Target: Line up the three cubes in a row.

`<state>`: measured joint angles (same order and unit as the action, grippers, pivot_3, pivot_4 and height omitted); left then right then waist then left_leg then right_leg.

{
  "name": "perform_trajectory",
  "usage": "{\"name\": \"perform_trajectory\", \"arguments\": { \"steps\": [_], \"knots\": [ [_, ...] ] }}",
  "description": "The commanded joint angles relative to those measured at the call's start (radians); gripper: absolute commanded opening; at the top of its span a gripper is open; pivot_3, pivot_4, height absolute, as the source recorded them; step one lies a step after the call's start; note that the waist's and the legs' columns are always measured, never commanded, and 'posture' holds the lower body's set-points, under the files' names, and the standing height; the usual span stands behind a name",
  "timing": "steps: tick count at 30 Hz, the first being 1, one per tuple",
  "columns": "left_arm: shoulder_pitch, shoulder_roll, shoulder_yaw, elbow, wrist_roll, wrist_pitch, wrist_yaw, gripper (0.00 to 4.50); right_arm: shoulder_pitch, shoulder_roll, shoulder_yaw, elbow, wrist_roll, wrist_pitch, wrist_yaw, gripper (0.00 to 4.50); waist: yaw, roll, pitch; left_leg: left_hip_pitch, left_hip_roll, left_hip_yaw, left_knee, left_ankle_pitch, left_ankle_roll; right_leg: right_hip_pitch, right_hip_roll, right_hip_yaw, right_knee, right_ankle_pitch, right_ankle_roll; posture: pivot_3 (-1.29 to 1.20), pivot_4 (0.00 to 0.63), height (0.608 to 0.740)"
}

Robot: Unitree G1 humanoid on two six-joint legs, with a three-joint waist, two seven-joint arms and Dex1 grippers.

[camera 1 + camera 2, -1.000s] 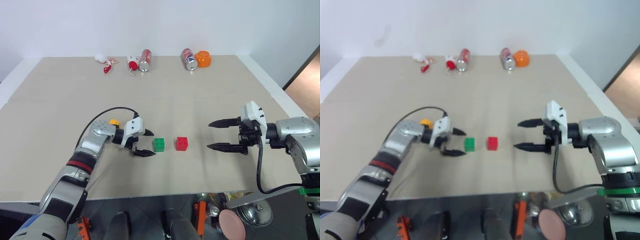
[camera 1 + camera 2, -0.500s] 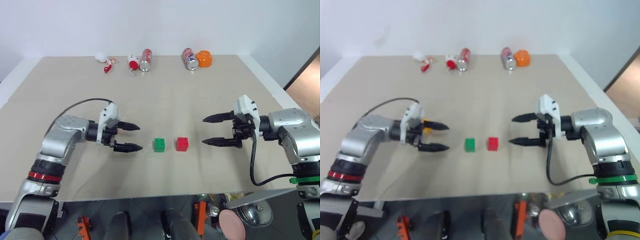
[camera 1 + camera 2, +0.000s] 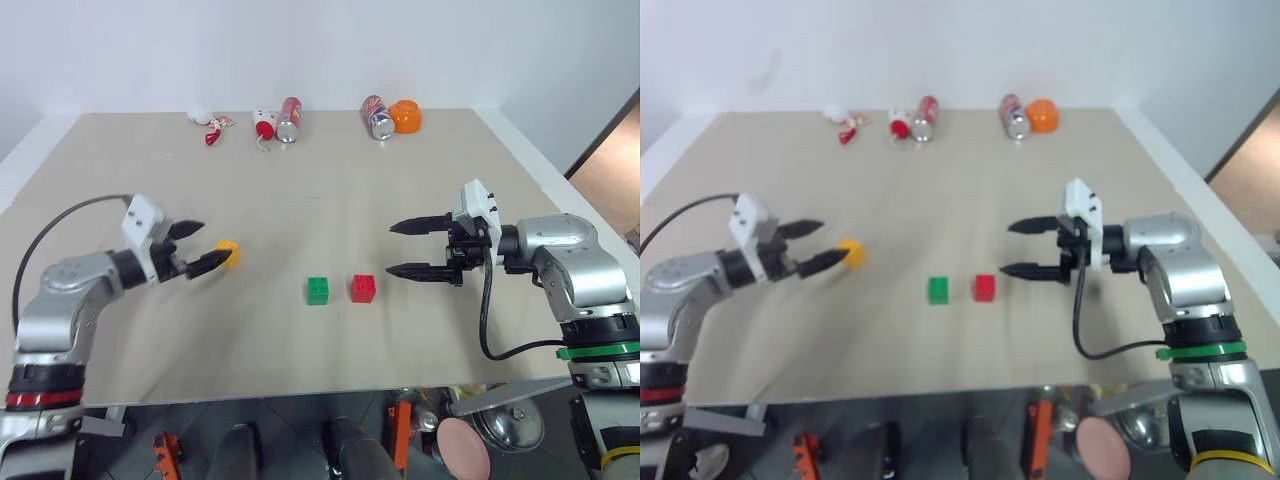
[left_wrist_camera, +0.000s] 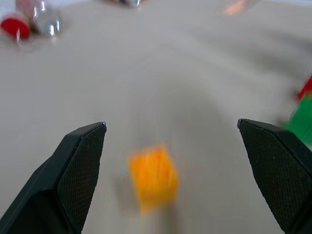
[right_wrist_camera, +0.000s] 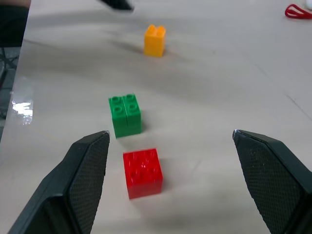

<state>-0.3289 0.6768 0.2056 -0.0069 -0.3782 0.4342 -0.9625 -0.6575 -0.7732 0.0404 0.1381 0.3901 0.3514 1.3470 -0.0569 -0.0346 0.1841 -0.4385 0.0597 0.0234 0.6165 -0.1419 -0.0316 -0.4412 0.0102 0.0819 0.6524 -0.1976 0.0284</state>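
Green cube (image 3: 318, 290) beside red cube (image 3: 363, 288) near tabletop (image 3: 330, 200) front edge – yellow cube (image 3: 228, 253) apart, unaligned; left gripper (image 3: 196, 247) and right gripper (image 3: 407, 248) spread, empty.

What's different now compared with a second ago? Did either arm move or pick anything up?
The left gripper pulled back from beside the green cube toward the robot's left, uncovering the yellow cube; it is open and empty. The right gripper, open too, crept slightly closer to the red cube. The three cubes and the cans at the table's far edge stayed put.
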Motion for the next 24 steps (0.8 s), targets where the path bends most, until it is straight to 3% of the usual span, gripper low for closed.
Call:
{"name": "perform_trajectory", "arguments": {
  "steps": [1, 15, 24],
  "knots": [
    [0.006, 0.035, 0.032, 0.035, 0.011, -0.080, -0.011, 4.48, -0.020, 0.005, -0.018, -0.036, 0.017, -0.001, -0.004, 4.19, 0.004, 0.000, 0.000, 0.000, 0.000, 0.000, 0.000, 0.000, 0.000, 0.000, 0.000, 0.000, 0.000, 0.000, 0.000, 0.00, 0.150, 0.740],
    [-0.036, -0.007, -0.040, 0.185, 0.038, -0.144, 0.012, 4.48, 0.030, -0.011, -0.033, -0.108, 0.035, 0.022, -0.011, 4.19, 0.010, 0.000, 0.000, 0.000, 0.001, 0.004, 0.001, 0.000, 0.000, 0.000, -0.002, -0.001, 0.000, 0.000, 0.000, 0.00, 0.150, 0.740],
    [-0.051, -0.095, -0.128, 0.208, 0.085, -0.136, 0.078, 4.48, 0.023, 0.014, -0.051, -0.144, 0.054, 0.041, -0.071, 4.19, 0.010, 0.000, 0.000, 0.000, 0.002, 0.004, 0.001, 0.000, 0.000, 0.000, -0.001, -0.001, 0.000, 0.000, 0.000, 0.00, 0.150, 0.740]
  ]
}}
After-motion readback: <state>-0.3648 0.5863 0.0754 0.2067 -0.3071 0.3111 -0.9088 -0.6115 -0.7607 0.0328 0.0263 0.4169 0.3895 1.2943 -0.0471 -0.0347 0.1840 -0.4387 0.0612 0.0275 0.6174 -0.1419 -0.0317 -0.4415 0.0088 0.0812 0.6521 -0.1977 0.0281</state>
